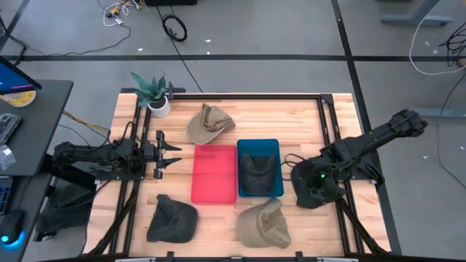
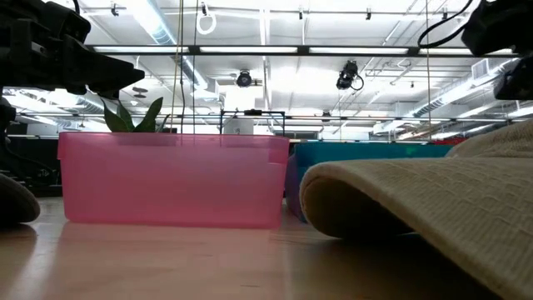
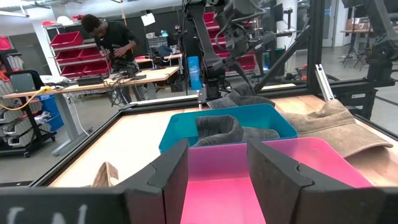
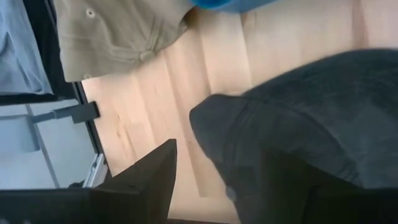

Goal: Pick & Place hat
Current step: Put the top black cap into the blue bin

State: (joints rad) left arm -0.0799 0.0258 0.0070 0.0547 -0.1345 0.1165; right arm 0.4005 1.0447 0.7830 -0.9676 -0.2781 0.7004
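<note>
Currently the right gripper [image 1: 295, 177] reaches for a dark hat [image 1: 318, 187] beside the blue bin [image 1: 258, 145]; next, grasp, carry over and release. Left gripper [image 1: 175, 154] waits open.

Five hats are being counted: tan [image 1: 209, 122], tan [image 1: 263, 223], dark [image 1: 172, 218], dark [image 1: 256, 172], dark [image 1: 313, 188]; two bins: pink [image 1: 214, 175], blue [image 1: 275, 147]; one plant [image 1: 153, 91].
</note>
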